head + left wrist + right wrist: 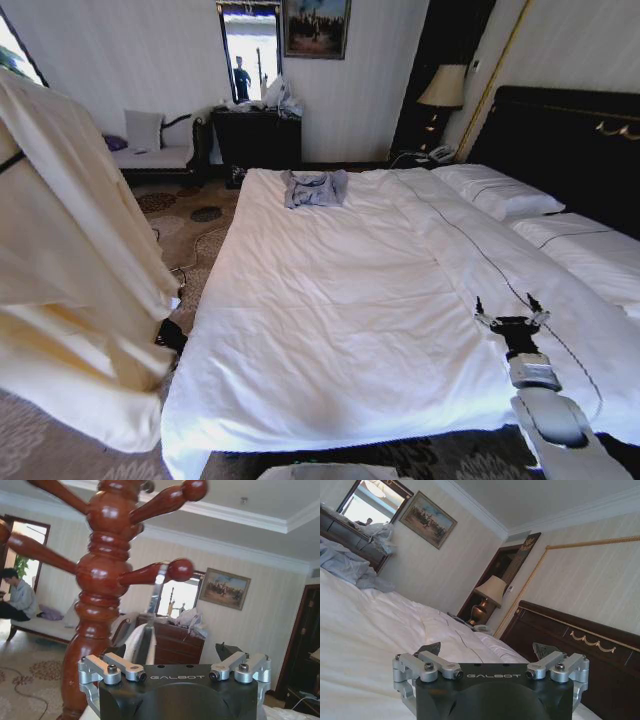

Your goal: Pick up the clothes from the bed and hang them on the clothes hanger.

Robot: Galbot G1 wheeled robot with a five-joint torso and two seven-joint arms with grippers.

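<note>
The clothes (70, 270), a large cream-yellow garment, hang at the left beside the bed (330, 300), clear of the white sheets. At the garment's shoulder a short piece of the thin black clothes hanger (10, 160) pokes out. My left gripper (185, 647) is open right beside a reddish-brown wooden post (97, 595). A pale strip of fabric (137, 642) lies against one of its fingers, and I cannot tell whether they touch. My right gripper (511, 303) hovers open over the bed's right side, near the front edge. The same right gripper (489, 650) holds nothing.
A small blue-grey garment (315, 187) lies crumpled at the far side of the bed. White pillows (500, 190) and a dark headboard (570, 140) are at the right. A dark dresser (255, 135) and a sofa (150, 150) stand by the far wall, and patterned carpet (190, 230) runs along the bed's left.
</note>
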